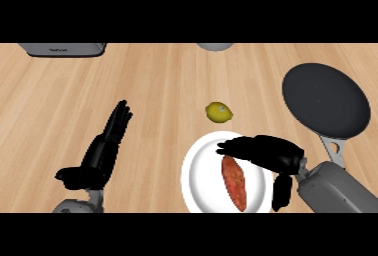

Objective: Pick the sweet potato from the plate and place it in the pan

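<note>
Seen from above, a wooden kitchen counter (148,85) fills the frame, with a white plate (201,187) at the lower centre carrying a long reddish-orange sweet potato (235,184) that lies lengthwise on it, running from the plate's middle down toward the bottom edge. The robot's right hand (267,151) comes in from the lower right on its grey forearm and hangs over the upper right part of the plate, its black fingers (230,146) bent and reaching leftward just above the top end of the sweet potato; whether they actually touch it cannot be told from this angle, and they do not close around it. A dark round pan (325,100) sits in the upper right of the frame, well apart from the plate, its grey handle (336,150) pointing down toward the right forearm. Just beyond the plate's upper rim, near the centre of the frame, lies a small yellow-green lemon (219,112). The left hand (111,137) rests at the lower left, fingers straight, pressed together and pointing toward the upper part of the frame, holding nothing. At the upper left edge stands part of a grey toaster-like appliance (63,48), and a pale rounded object (215,46), cut off by the frame, shows at the top centre.
</note>
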Robot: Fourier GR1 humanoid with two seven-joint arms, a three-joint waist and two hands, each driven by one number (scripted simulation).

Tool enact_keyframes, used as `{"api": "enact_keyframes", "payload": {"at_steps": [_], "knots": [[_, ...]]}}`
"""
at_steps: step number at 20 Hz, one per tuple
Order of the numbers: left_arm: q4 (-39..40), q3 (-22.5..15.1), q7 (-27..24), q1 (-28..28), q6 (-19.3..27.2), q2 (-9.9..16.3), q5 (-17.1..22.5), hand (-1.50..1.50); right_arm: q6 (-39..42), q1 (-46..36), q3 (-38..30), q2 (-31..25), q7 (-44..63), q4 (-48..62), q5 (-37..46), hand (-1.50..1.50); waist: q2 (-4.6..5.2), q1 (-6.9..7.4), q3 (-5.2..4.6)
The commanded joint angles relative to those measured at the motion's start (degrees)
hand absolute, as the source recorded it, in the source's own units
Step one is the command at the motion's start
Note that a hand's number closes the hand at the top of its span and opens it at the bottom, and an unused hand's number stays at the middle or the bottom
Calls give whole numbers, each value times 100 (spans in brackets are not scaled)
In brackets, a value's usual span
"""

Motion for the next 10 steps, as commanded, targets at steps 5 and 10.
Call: {"api": "enact_keyframes", "payload": {"at_steps": [5, 10], "knots": [[116, 195, -97, -44, -43, -153, -265, 0, 169, 639, -322, 522, 55, -122, 889, -150, 0, -17, 0], [283, 371, 9, -326, -208, -218, -206, 0, 623, 186, -825, 1090, 175, 253, 894, -150, 5, -8, 0]]}}
